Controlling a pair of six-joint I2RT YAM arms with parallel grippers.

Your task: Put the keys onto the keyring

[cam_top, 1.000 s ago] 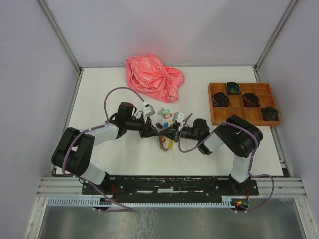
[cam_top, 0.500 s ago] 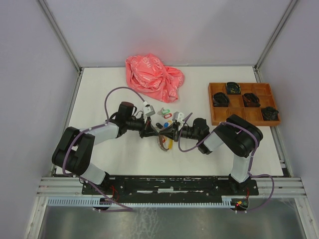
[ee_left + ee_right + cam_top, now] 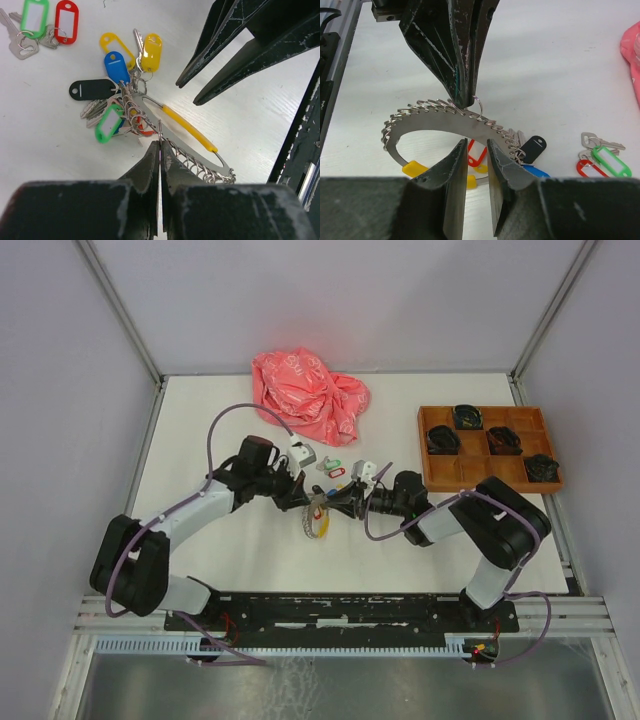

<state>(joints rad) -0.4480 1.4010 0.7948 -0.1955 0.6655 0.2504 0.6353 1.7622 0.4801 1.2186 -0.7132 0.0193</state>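
Observation:
The keyring (image 3: 192, 131) is a steel oval band with a yellow sleeve, lined with small split rings and hung with yellow, blue, black and green tags. My left gripper (image 3: 160, 144) is shut on one small split ring at the band's edge and holds the keyring (image 3: 445, 122) tilted up off the table. Just to the right of the band, my right gripper (image 3: 476, 142) is open and holds nothing. The keys (image 3: 35, 22), one with a green tag and one with a red tag, lie loose on the table beyond the bunch, also visible as the keys (image 3: 335, 469) from above.
A crumpled pink bag (image 3: 308, 395) lies at the back of the table. A wooden tray (image 3: 432, 448) with black items in its compartments stands at the right, close to the right arm's elbow.
My left gripper has shut on a split ring of the keyring. My right gripper has opened and let go of the band. The keyring has shifted slightly left.

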